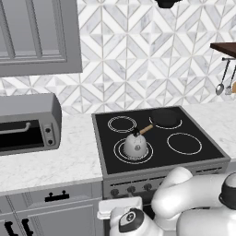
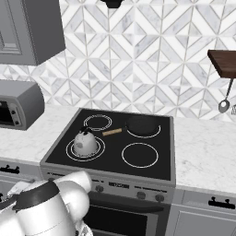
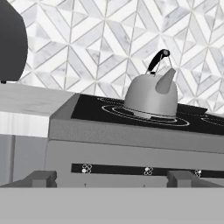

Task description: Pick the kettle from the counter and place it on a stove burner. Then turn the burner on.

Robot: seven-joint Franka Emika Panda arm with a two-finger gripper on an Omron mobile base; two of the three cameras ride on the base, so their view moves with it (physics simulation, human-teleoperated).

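Marble-look surface (image 1: 78, 154) runs on both sides of a black glass cooktop (image 1: 203, 138), under a wall of grey-and-white diamond tiles. On the cooktop's front left zone, the stove burner (image 1: 117, 154) drawn as two white rings, stands the kettle (image 1: 135, 145), upright and centred inside the rings, its spout and black handle showing clearly in the hand view (image 3: 151, 94). Sitting square on the ring, it is placed to take the heat once the zone is lit, so the placing part of the task looks done.

Behind it to the right, a dark pan (image 1: 165, 117) rests on the rear zone, with its wooden handle (image 1: 146, 129) reaching toward the kettle and ending just beside it. A toaster oven (image 1: 28, 123) sits on the surface to the left.

Low before the stove front, the claw (image 3: 113, 178) faces the control strip (image 3: 144, 170), its two dark tips set wide apart and holding nothing. That low, level aim suits the step I judge is left: reaching a knob (image 1: 131, 189) for the kettle's burner. The leftmost knob governs that zone, by the symbols on the strip.
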